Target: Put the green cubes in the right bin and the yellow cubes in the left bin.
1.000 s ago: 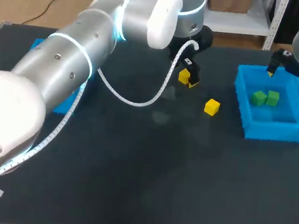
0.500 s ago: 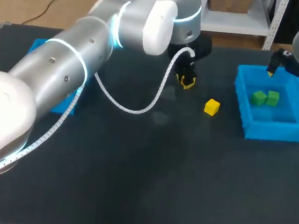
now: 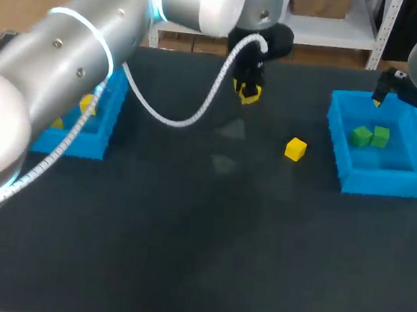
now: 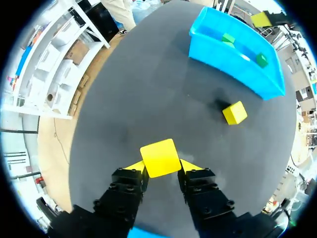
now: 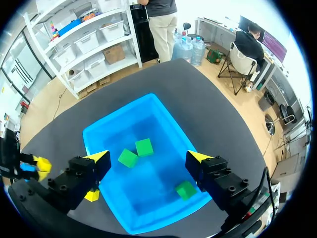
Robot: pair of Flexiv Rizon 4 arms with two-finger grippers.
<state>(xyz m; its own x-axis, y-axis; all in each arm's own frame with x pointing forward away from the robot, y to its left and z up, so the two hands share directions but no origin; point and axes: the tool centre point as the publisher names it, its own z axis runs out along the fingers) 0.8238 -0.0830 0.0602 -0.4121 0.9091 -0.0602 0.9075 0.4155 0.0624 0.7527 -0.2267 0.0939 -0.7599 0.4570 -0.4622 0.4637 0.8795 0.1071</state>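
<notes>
Table (image 3: 182,258): the near half holds none of the task's things.

Left bin (image 3: 74,145): left side, mid-depth, partly behind the left arm. At least one yellow cube (image 3: 86,102) shows inside, and maybe a second is tucked under the arm; I can't tell for sure.

Loose cube (image 3: 295,148): yellow, flat on the table right of centre, near the right bin but apart from it. Nothing touches it.

Right bin (image 3: 382,182): right side. Green cubes (image 3: 361,136) are inside; the right wrist view shows three, two close together and one apart nearer a corner. No green is seen on the table, so the green half looks done.

Right claw (image 3: 410,105): hangs over the far part of the right bin, fingers spread wide with nothing between them. It is above the cubes, not touching any.

Left claw (image 3: 246,91): far side of the table, around the middle, well away from the left bin. Its fingers are pinched on the held cube (image 4: 160,157), yellow, gripped from two sides with the top poking out past the tips. A shadow sits on the table below, so it looks lifted clear.

Step in hand, as a judgement: the yellow cube is picked and being carried to the left bin, with the drop not yet done.

Next move calls for:
- Swing the left claw left and nearer, over the left bin's walls.
- Stay high enough to clear the rim.
- Open only once it is inside the walls.

After that the loose cube is the last one out. It sits closer to the right arm but belongs in the left bin, so it likely means a long reach for the left arm.
</notes>
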